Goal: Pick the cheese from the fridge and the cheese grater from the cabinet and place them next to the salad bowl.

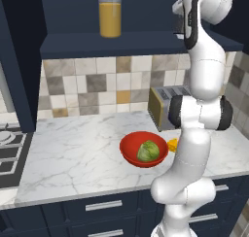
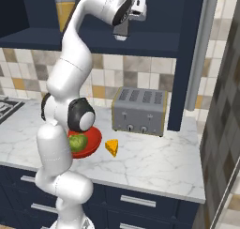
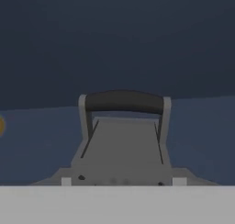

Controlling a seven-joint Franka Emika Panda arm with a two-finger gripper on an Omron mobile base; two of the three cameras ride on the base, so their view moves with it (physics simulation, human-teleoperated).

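The grey cheese grater (image 3: 123,149), tapered with a dark handle bar on top, stands upright on the navy cabinet (image 1: 121,45) shelf, right in front of my hand. My gripper (image 3: 122,182) is shut on its lower body, with the base spanning the space between the jaws. In the right base view my hand (image 2: 123,32) reaches into the cabinet niche (image 2: 154,17). The orange cheese (image 2: 111,147) wedge lies on the marble counter beside the red salad bowl (image 2: 95,135), also seen as cheese (image 1: 173,144) right of the bowl (image 1: 127,146). The grey fridge (image 2: 225,129) rises at the right edge.
A silver toaster (image 2: 139,111) stands against the tiled wall behind the cheese. A tall jar of orange liquid (image 1: 110,17) stands on the cabinet shelf to the left of my hand. A stove (image 1: 9,153) lies at the counter's left end. Navy drawers (image 1: 104,205) run below.
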